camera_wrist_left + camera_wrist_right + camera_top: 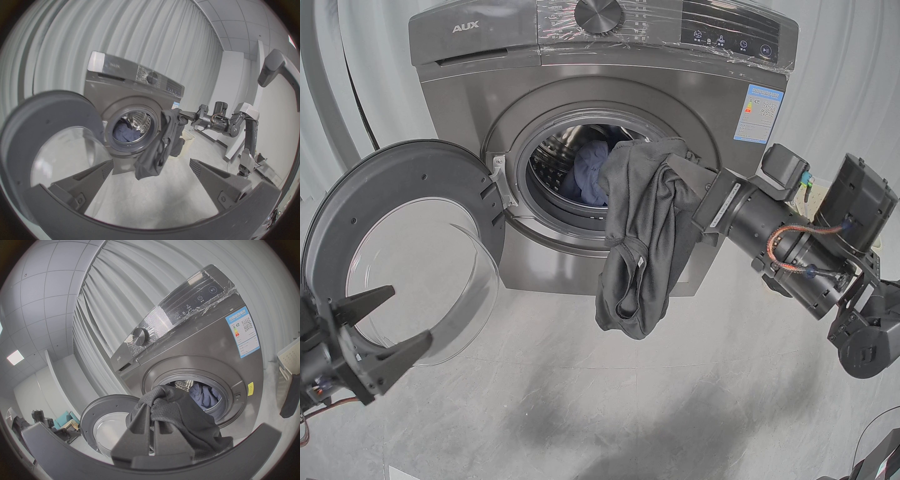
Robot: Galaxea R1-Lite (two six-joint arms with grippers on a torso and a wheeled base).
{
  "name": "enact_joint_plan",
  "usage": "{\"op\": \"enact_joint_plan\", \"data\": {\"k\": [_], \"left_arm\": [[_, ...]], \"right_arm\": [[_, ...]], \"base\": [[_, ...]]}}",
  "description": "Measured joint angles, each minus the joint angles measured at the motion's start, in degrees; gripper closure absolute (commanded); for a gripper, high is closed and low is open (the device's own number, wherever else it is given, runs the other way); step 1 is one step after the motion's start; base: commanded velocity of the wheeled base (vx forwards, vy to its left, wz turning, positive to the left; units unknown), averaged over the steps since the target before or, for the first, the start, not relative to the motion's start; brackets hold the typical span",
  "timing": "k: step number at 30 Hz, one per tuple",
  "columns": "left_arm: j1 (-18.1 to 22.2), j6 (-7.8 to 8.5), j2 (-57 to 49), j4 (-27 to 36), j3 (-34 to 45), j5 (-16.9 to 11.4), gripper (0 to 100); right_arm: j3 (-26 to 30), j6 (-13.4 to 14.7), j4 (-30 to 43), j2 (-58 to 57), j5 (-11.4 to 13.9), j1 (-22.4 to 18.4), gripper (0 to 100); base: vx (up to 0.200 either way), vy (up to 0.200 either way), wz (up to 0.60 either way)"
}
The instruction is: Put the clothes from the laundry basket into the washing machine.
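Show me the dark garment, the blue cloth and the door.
dark garment (640, 250), head view, middle of hanging fabric.
blue cloth (589, 172), head view, fold inside the drum.
door (394, 172), head view, grey upper frame.

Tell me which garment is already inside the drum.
The blue crumpled cloth garment; the dark grey mesh garment hangs outside from the right pincer.

The washing machine (600, 81) stood ahead, its door (406, 181) swung open to the left. 1 garment (587, 172) lay inside the drum. A 2nd garment (637, 250) hung clamped in the right gripper (152, 421), in front of the opening's right edge and above the floor. The left gripper (412, 312) sat low at the left, before the door. The laundry basket (289, 365) stood right of the machine.
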Motion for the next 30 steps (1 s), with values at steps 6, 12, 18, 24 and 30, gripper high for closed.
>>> {"op": "enact_joint_plan", "data": {"k": [6,12,18,24,30], "left_arm": [[-6.4,-0.61,17.4,-13.9,-0.5,0.4,0],[-11.8,-1.16,33.5,-23.6,-1.7,0.5,0],[-16.5,-3.07,45.3,-27.0,-4.7,0.5,0],[-18.1,-6.35,51.2,-27.5,-8.1,0.4,0],[-19.0,-11.34,54.7,-27.5,-10.3,0.1,0]], "right_arm": [[-2.5,0.3,-1.5,3.0,-0.7,0.1,100],[-4.6,0.5,-2.7,5.0,-1.2,0.3,100],[-5.8,0.5,-3.2,6.3,-2.0,0.6,100],[-5.8,0.5,-3.3,6.8,-2.3,1.1,100],[-5.6,0.3,-3.3,6.9,-2.3,1.9,100]], "base": [[0.000,0.000,0.00],[0.000,0.000,0.00],[0.000,0.000,0.00],[0.000,0.000,0.00],[0.000,0.000,0.00]]}}
